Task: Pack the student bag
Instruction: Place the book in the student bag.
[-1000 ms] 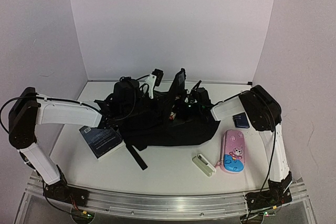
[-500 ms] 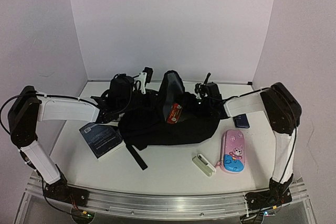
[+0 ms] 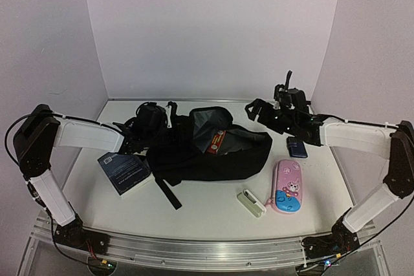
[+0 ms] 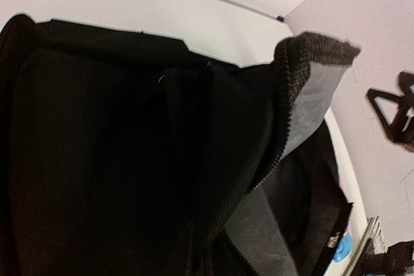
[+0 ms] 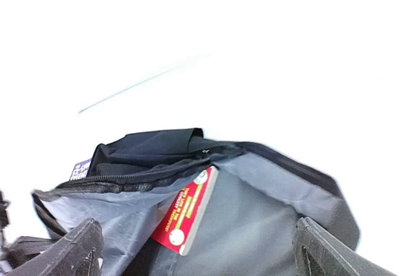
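Two hands: my right hand (image 3: 255, 109) was spread wide, my left hand (image 3: 165, 117) pressed shut. If the student bag (image 3: 213, 159) flopped, the red book (image 3: 217, 140) could slide out.

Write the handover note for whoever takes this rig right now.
Left gripper: shut, at the left edge of the student bag; whether it grips fabric is hidden.
Right gripper: open, empty, by the bag's right end.
Done: red booklet lies in the bag's open mouth.
Left: blue book, pink pencil case, white case and small dark blue item lie on the table; bag unzipped.
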